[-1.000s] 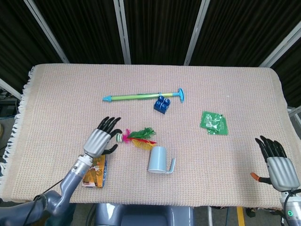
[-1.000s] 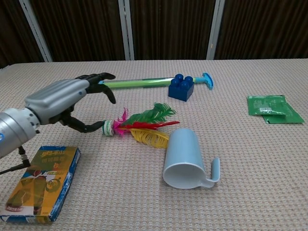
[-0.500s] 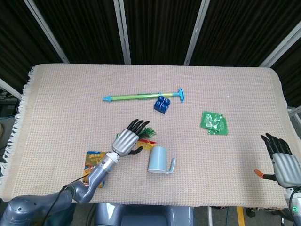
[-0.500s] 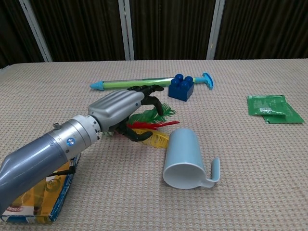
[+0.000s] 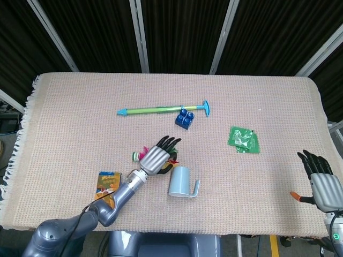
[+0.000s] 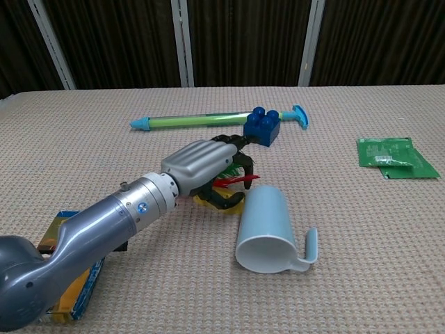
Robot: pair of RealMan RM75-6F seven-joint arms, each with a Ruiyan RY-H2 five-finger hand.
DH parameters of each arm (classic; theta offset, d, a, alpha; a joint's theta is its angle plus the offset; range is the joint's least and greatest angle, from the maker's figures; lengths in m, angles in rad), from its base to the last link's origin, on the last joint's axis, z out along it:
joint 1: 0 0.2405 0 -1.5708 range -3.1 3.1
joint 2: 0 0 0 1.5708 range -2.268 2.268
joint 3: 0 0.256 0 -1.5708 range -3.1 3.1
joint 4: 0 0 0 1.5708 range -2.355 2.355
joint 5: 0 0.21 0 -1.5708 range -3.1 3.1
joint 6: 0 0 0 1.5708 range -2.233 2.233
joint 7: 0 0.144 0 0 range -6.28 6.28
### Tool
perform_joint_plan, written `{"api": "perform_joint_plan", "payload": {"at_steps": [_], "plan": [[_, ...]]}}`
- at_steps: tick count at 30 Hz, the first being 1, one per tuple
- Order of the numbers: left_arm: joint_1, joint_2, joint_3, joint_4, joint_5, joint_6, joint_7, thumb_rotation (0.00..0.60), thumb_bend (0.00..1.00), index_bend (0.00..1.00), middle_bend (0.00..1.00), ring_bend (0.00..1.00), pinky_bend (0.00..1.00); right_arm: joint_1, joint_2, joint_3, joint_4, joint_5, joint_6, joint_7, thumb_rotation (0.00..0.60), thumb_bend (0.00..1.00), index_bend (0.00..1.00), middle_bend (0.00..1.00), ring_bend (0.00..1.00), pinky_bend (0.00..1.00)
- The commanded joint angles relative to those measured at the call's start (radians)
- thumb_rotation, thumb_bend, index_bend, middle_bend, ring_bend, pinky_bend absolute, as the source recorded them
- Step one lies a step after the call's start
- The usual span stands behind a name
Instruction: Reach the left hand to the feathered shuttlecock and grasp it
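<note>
The feathered shuttlecock (image 5: pixel 137 156) lies on the cloth left of the cup; its round base and bits of its feathers show in the head view. The chest view shows red and yellow feathers (image 6: pixel 235 181) sticking out from under my left hand (image 6: pixel 205 163). That left hand (image 5: pixel 158 156) arches over the feathers with its dark fingers spread and curved down around them. No firm grip on them shows. My right hand (image 5: pixel 320 182) hangs at the table's near right edge, fingers apart and holding nothing.
A light blue cup (image 5: pixel 180 182) lies on its side just right of the left hand, almost touching the feathers (image 6: pixel 268 223). A snack box (image 5: pixel 107 184) lies under the left forearm. Farther back are a blue brick (image 5: pixel 184 118), a green rod (image 5: pixel 161 110) and a green packet (image 5: pixel 244 139).
My left hand has moved right from beside the shuttlecock's base to over its feathers, close to the cup. The base is uncovered again. The right hand has barely shifted.
</note>
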Motion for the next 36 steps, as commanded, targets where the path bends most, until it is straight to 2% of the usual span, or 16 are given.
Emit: {"api": "perform_joint_plan", "payload": {"at_steps": [1, 5, 9, 19, 24, 26, 28, 30, 32, 34, 36], "plan": [[-0.010, -0.028, 0.014, 0.038, 0.024, 0.070, -0.048, 0.600, 0.52, 0.66, 0.00, 0.00, 0.00, -0.001, 0.000, -0.006, -0.004, -0.011, 0.005, -0.004, 0.600, 0.03, 0.00, 0.00, 0.00, 0.00], [0.018, -0.030, 0.040, 0.062, 0.057, 0.198, -0.106, 0.600, 0.57, 0.75, 0.05, 0.00, 0.00, -0.007, 0.000, -0.006, -0.007, -0.014, 0.018, -0.010, 0.600, 0.03, 0.00, 0.00, 0.00, 0.00], [0.072, 0.004, 0.072, 0.065, 0.090, 0.342, -0.129, 0.600, 0.59, 0.79, 0.07, 0.00, 0.00, -0.016, -0.003, -0.012, -0.023, -0.031, 0.043, -0.042, 0.600, 0.03, 0.00, 0.00, 0.00, 0.00], [0.246, 0.183, 0.150, -0.085, 0.118, 0.569, -0.105, 0.600, 0.59, 0.79, 0.10, 0.00, 0.00, -0.035, -0.012, -0.026, -0.047, -0.070, 0.088, -0.090, 0.600, 0.03, 0.00, 0.00, 0.00, 0.00], [0.341, 0.249, 0.163, -0.179, 0.102, 0.661, -0.050, 0.600, 0.57, 0.74, 0.11, 0.00, 0.00, -0.048, -0.023, -0.025, -0.055, -0.082, 0.123, -0.130, 0.600, 0.03, 0.00, 0.00, 0.00, 0.00], [0.370, 0.274, 0.171, -0.212, 0.099, 0.681, -0.033, 0.600, 0.55, 0.67, 0.10, 0.00, 0.00, -0.051, -0.027, -0.026, -0.060, -0.093, 0.137, -0.146, 0.600, 0.03, 0.00, 0.00, 0.00, 0.00], [0.387, 0.292, 0.173, -0.228, 0.097, 0.690, -0.020, 0.600, 0.53, 0.55, 0.09, 0.00, 0.00, -0.051, -0.031, -0.028, -0.064, -0.098, 0.137, -0.158, 0.600, 0.03, 0.00, 0.00, 0.00, 0.00], [0.398, 0.302, 0.168, -0.237, 0.091, 0.698, -0.019, 0.600, 0.49, 0.36, 0.05, 0.00, 0.00, -0.047, -0.034, -0.031, -0.068, -0.102, 0.127, -0.169, 0.600, 0.03, 0.00, 0.00, 0.00, 0.00], [0.404, 0.311, 0.160, -0.246, 0.084, 0.698, -0.018, 0.600, 0.41, 0.08, 0.00, 0.00, 0.00, -0.043, -0.039, -0.036, -0.069, -0.102, 0.115, -0.178, 0.600, 0.03, 0.00, 0.00, 0.00, 0.00], [0.411, 0.327, 0.150, -0.271, 0.077, 0.705, -0.017, 0.600, 0.37, 0.00, 0.00, 0.00, 0.00, -0.041, -0.042, -0.036, -0.071, -0.101, 0.108, -0.187, 0.600, 0.03, 0.00, 0.00, 0.00, 0.00], [0.420, 0.349, 0.142, -0.309, 0.070, 0.710, -0.013, 0.600, 0.35, 0.00, 0.00, 0.00, 0.00, -0.039, -0.043, -0.034, -0.073, -0.100, 0.107, -0.194, 0.600, 0.03, 0.00, 0.00, 0.00, 0.00]]}}
